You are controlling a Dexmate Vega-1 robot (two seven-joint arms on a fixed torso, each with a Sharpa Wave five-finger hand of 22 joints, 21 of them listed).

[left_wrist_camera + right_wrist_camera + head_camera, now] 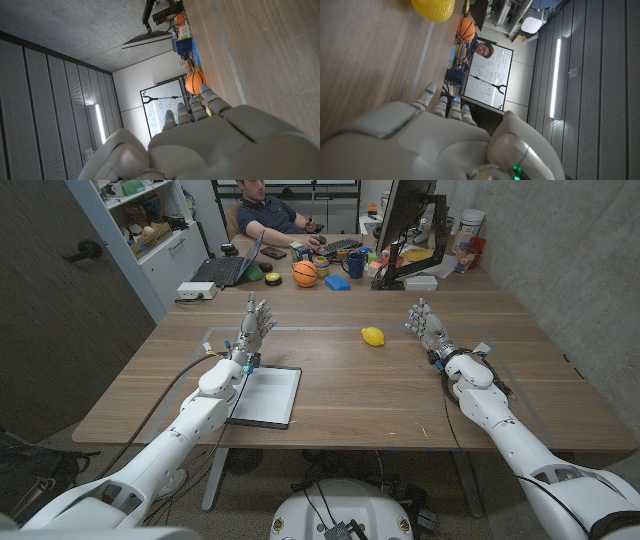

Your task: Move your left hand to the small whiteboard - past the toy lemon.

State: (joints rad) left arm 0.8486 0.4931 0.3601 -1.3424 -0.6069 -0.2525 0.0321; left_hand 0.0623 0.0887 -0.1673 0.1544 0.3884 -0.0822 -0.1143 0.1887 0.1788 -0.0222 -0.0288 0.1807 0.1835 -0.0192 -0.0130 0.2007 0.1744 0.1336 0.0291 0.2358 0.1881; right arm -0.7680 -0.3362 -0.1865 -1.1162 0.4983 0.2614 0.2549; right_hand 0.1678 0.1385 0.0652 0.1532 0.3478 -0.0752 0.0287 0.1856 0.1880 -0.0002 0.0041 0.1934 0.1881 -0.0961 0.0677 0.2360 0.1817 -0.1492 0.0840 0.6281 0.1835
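The wooden surface (330, 395) carries the small whiteboard (266, 396) at about 7 o'clock from its middle, near the front edge. The toy lemon (372, 336) lies at about 1 o'clock from the whiteboard, well apart from it. The left hand (255, 326) stands raised at 12 o'clock of the whiteboard, beyond its far edge, fingers spread and holding nothing. I judge the reach is not finished: the hand must come down to the board. The right hand (427, 326) also stands spread and empty.
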